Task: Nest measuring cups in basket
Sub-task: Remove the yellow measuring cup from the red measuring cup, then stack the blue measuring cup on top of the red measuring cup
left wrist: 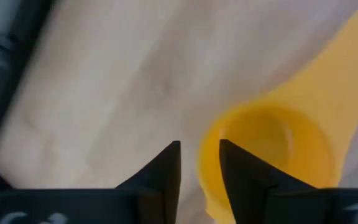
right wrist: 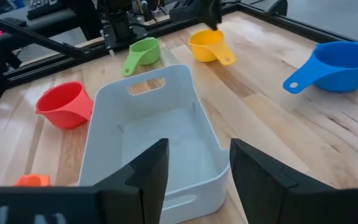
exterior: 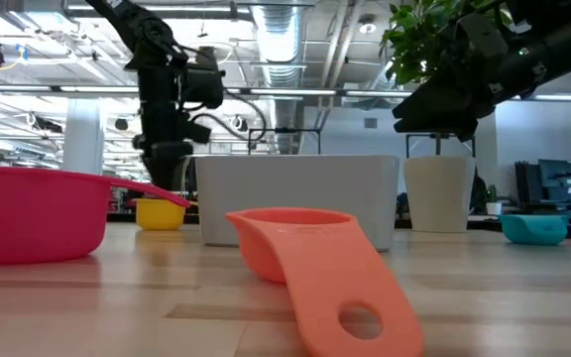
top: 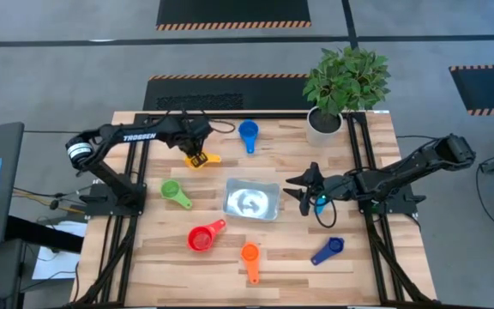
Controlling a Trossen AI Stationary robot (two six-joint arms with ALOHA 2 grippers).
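**Seat the rim before closing**

On the bench (top: 144, 257), the basket (top: 251, 200) sits mid-frame. Left hand (top: 197, 157), fingers slightly apart, straddles the yellow cup (top: 204, 159) at upper left; judge: centre the wall between fingers. Right hand (top: 303, 190) hovers apart, empty, right of the basket.

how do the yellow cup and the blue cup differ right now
The yellow cup is smaller; the blue cup is larger. The left tool sits at the yellow cup's rim, while nothing is near the blue cup. Both stand upright on the table, outside the basket.
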